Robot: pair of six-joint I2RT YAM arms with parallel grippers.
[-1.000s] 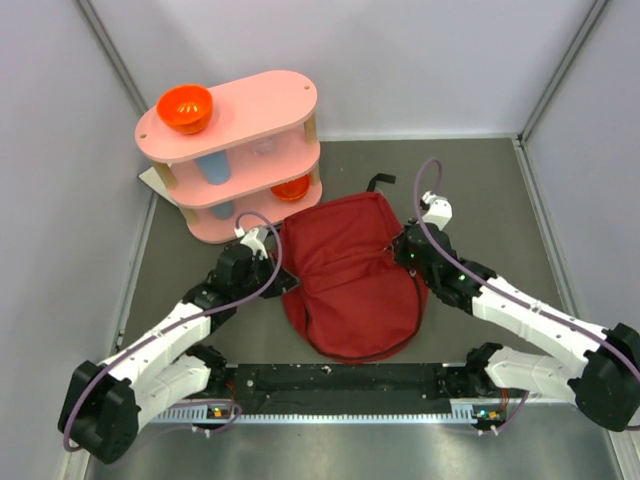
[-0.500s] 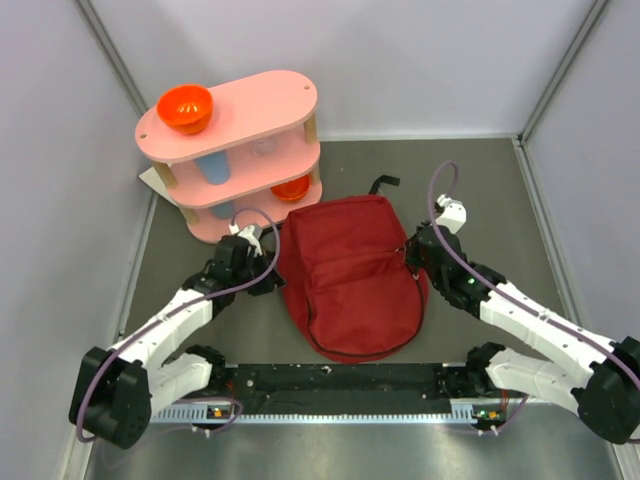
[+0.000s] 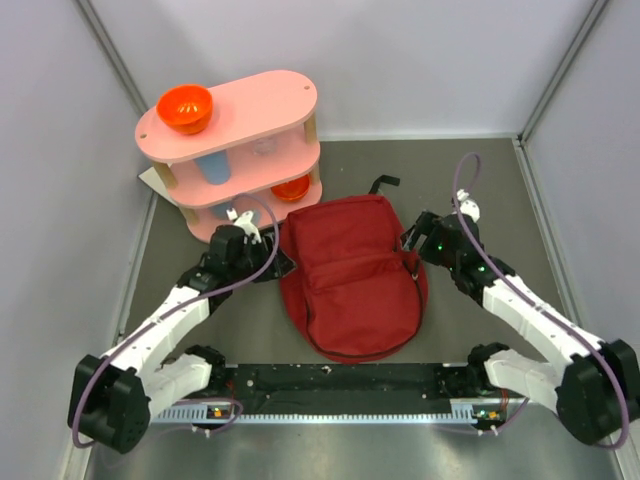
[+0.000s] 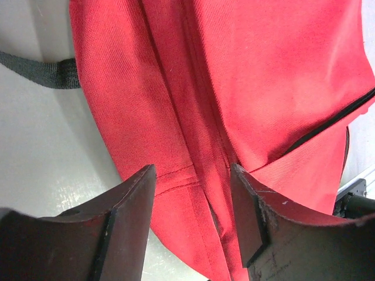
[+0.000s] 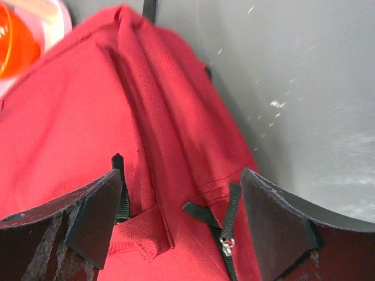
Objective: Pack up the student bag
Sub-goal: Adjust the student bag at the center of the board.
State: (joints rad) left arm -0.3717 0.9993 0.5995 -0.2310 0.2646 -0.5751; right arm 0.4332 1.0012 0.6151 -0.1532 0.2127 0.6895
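Observation:
The student bag [image 3: 350, 280], dark red, lies closed and flat in the middle of the table, front pocket up. My left gripper [image 3: 277, 263] sits at its left edge; in the left wrist view the gripper [image 4: 192, 205] stands open over the red fabric [image 4: 246, 76], clamping nothing. My right gripper [image 3: 411, 243] is at the bag's upper right edge. In the right wrist view this gripper [image 5: 181, 205] is open above the bag [image 5: 76, 117], with a black zipper pull [image 5: 227, 234] between the fingers.
A pink three-tier shelf [image 3: 235, 150] stands at the back left, close to the left gripper. It carries an orange bowl [image 3: 185, 108] on top and another orange bowl [image 3: 291, 187] below. A black strap [image 3: 381, 183] pokes out behind the bag. A black rail [image 3: 340, 378] runs along the near edge.
Both grippers have opened and let go of the bag's sides. Both arms drew back outward, and the bag settled flatter.

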